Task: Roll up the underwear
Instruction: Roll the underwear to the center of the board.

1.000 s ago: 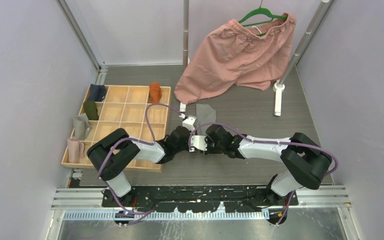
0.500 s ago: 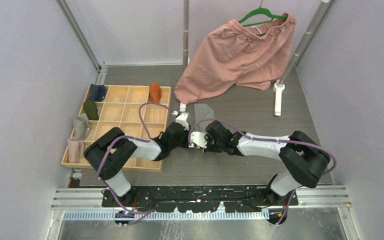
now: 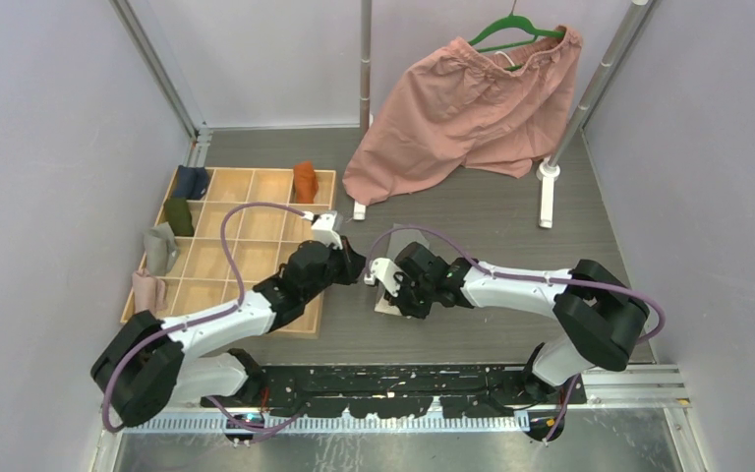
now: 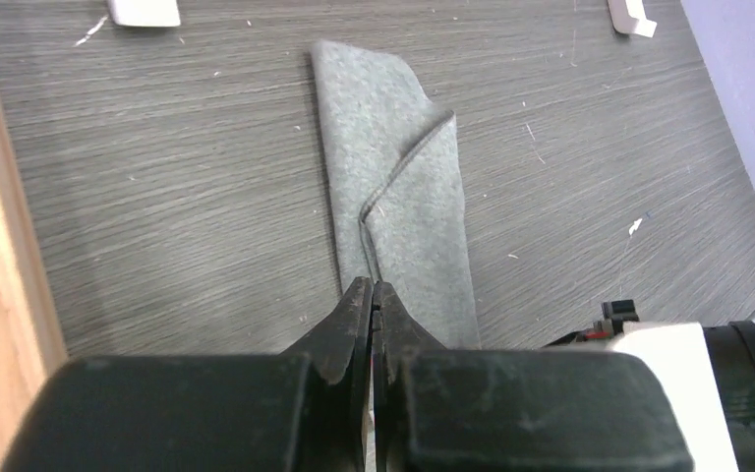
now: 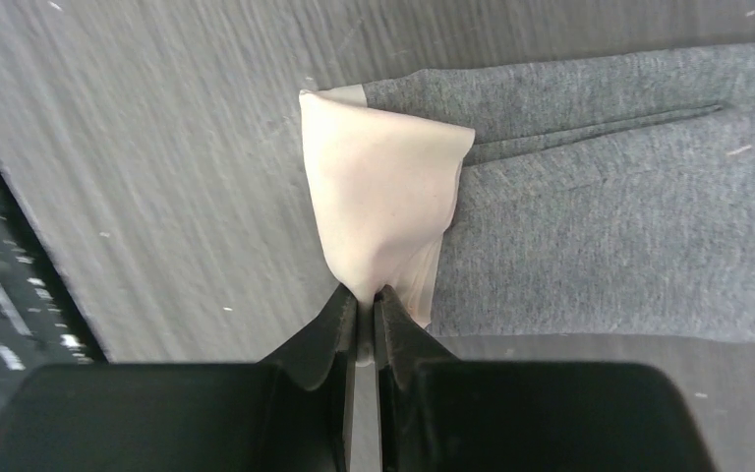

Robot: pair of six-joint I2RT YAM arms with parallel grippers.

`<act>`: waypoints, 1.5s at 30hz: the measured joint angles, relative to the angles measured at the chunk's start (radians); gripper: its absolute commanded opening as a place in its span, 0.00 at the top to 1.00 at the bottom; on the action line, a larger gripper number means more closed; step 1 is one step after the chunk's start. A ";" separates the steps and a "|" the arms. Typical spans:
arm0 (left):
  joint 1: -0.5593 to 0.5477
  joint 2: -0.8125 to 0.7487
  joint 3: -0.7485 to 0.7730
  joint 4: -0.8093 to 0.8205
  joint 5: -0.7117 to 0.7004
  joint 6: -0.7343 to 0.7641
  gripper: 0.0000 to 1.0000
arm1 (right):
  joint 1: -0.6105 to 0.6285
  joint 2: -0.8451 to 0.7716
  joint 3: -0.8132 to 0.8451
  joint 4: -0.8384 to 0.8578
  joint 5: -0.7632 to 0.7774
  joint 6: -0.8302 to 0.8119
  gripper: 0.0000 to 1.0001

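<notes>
The grey underwear [image 4: 393, 187] lies folded into a long strip on the dark table, mostly hidden under my right arm in the top view. Its cream-white trim [image 5: 383, 202] is lifted and folded back over the grey cloth [image 5: 629, 226]. My right gripper [image 5: 365, 295] is shut on that trim, which shows in the top view as a pale patch [image 3: 385, 305]. My left gripper [image 4: 372, 285] is shut with nothing in it and hovers over the bare table between the tray and the strip, left of the right gripper [image 3: 394, 298]. The rust-orange underwear [image 3: 304, 181] stands rolled in the wooden tray.
The wooden grid tray [image 3: 246, 211] sits left and holds several rolled garments along its left side. Big pink shorts [image 3: 472, 108] hang from a green hanger at the back. White rack feet [image 3: 548, 197] stand on the table. The two arms are close together at mid-table.
My right gripper has closed on the cream trim and pulled it nearer. The left arm has swung its elbow out left and drawn back from the cloth.
</notes>
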 measured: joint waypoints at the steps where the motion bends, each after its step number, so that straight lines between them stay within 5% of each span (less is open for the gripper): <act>1: 0.000 -0.029 -0.008 -0.016 -0.007 -0.005 0.99 | 0.000 0.000 0.000 0.000 -0.018 0.029 0.99; 15: 0.000 -0.213 -0.095 -0.144 -0.023 -0.019 0.99 | -0.032 -0.001 -0.026 0.131 -0.291 0.463 0.97; 26: -0.002 -0.172 -0.097 -0.092 0.140 -0.002 0.99 | -0.222 0.060 -0.130 0.324 -0.495 0.783 0.98; 45: -0.047 -0.023 -0.082 -0.011 0.281 0.047 0.99 | -0.310 0.156 -0.143 0.457 -0.624 0.947 0.91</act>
